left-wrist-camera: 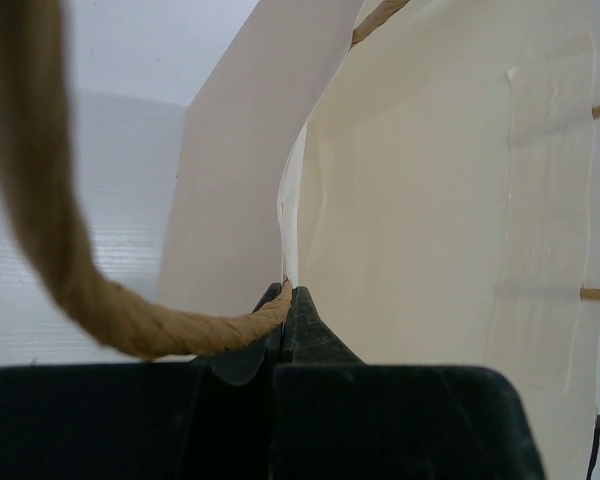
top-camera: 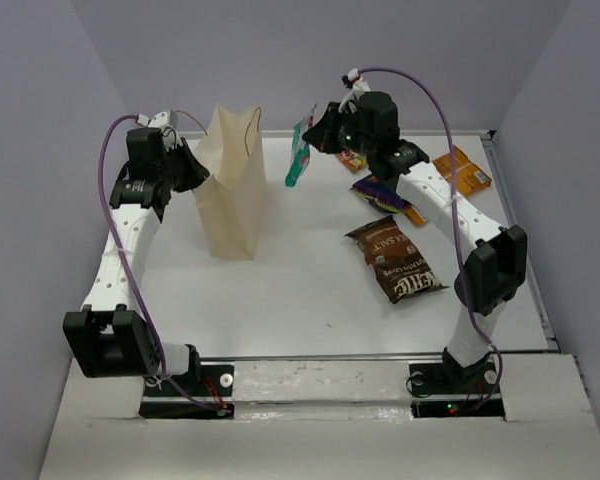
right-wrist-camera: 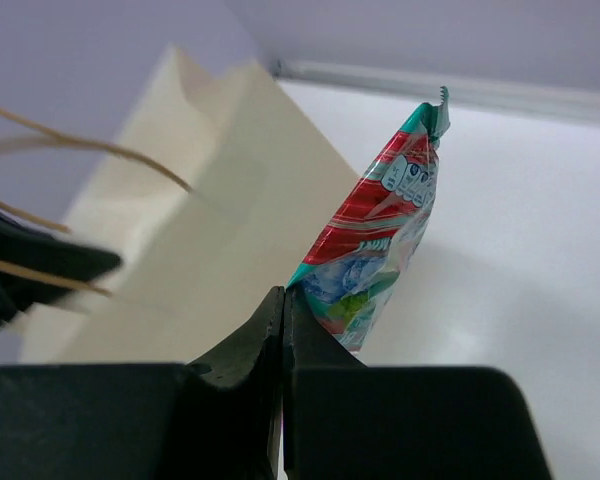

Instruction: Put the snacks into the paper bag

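Note:
The tall cream paper bag point(top-camera: 230, 195) stands upright at the back left of the table. My left gripper point(top-camera: 198, 168) is shut on the bag's rim point(left-wrist-camera: 290, 200) together with a cord handle point(left-wrist-camera: 70, 290). My right gripper point(top-camera: 316, 126) is shut on a corner of the teal packet point(top-camera: 298, 155), which hangs in the air just right of the bag's top. In the right wrist view the teal packet point(right-wrist-camera: 380, 235) dangles beside the paper bag point(right-wrist-camera: 210, 230). The dark brown packet point(top-camera: 395, 258), purple packet point(top-camera: 380, 193), orange packet point(top-camera: 462, 168) and red-orange packet point(top-camera: 352, 158) lie on the table.
The right arm's forearm point(top-camera: 445, 205) reaches over the packets at the back right. A raised rail point(top-camera: 520, 230) borders the table's right side, and grey walls close in the back and sides.

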